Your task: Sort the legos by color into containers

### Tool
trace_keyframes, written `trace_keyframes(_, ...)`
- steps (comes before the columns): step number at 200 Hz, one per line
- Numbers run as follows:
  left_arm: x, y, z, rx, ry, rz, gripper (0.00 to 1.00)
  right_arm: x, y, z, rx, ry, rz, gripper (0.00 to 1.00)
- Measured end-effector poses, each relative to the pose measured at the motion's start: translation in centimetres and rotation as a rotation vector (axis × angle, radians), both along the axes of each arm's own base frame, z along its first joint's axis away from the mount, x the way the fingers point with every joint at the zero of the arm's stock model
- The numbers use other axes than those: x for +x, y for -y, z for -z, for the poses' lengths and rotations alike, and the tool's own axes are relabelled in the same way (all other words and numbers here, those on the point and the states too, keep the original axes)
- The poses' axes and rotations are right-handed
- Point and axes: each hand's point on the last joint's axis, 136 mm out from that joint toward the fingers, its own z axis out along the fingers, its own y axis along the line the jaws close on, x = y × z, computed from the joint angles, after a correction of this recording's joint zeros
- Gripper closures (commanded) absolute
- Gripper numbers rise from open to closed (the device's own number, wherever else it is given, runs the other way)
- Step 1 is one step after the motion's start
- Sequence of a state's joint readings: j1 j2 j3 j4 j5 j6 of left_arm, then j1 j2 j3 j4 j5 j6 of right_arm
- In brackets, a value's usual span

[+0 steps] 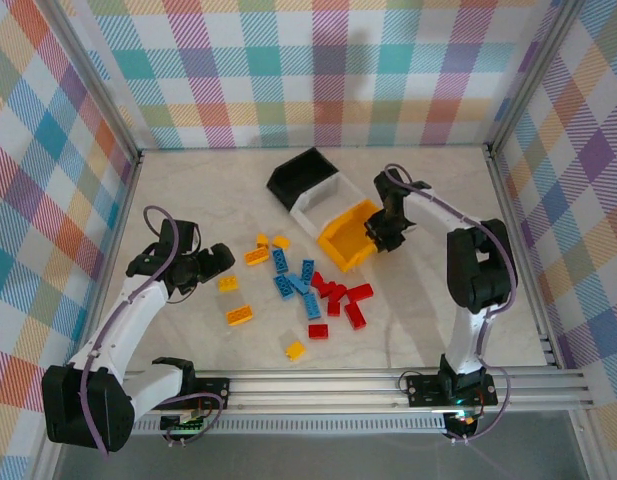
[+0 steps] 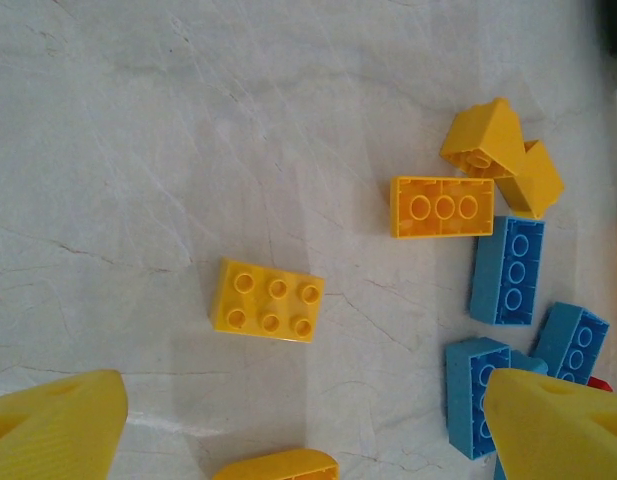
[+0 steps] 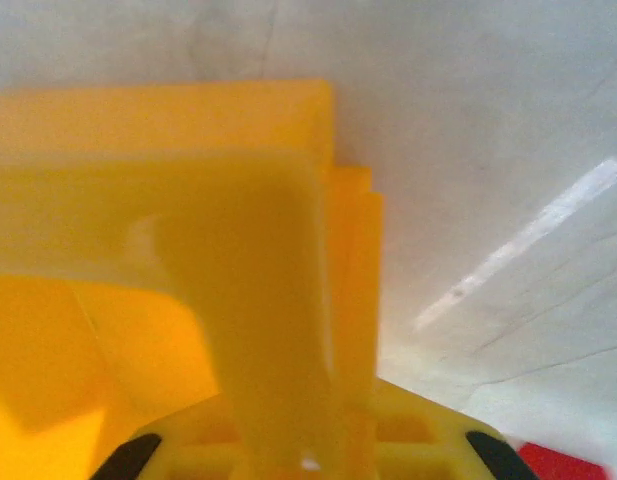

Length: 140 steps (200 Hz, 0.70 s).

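Sorting not started: legos (image 1: 298, 285) lie loose mid-table (image 1: 188, 200), none visible in the far-edge bins (image 1: 323, 200); right gripper (image 1: 380, 237) clamps the yellow bin (image 1: 340, 258) wall, left gripper (image 1: 223, 262) stands wide open, empty, above a yellow brick (image 2: 268, 300).

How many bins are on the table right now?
3, clustered far-centre: black bin farthest back, white bin next, yellow bin nearest, its right rim clamped by the right gripper. None seem hidden.
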<state>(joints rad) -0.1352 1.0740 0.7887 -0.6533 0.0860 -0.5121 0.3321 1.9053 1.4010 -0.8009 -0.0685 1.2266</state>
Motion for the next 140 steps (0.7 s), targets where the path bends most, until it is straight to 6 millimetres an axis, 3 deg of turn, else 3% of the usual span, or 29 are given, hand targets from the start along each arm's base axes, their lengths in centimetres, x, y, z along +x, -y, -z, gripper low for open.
trace_keyframes(46,0.0,0.0,0.3,0.001,-0.012,0.0,0.08,0.2,2.6,-0.7,-0.08,-0.005,-0.09,0.92)
trace_keyframes(84,0.0,0.0,0.9,0.004,-0.036,0.001,0.08,2.3,4.0,-1.8,-0.144,0.016,-0.209,0.92)
trace_keyframes(112,0.0,0.1,1.3,0.005,-0.052,0.002,0.08,4.7,3.7,-2.0,-0.17,0.049,-0.363,0.91)
trace_keyframes(140,0.0,0.1,1.6,0.008,-0.061,0.005,0.08,5.4,3.5,-1.6,-0.182,0.05,-0.515,0.88)
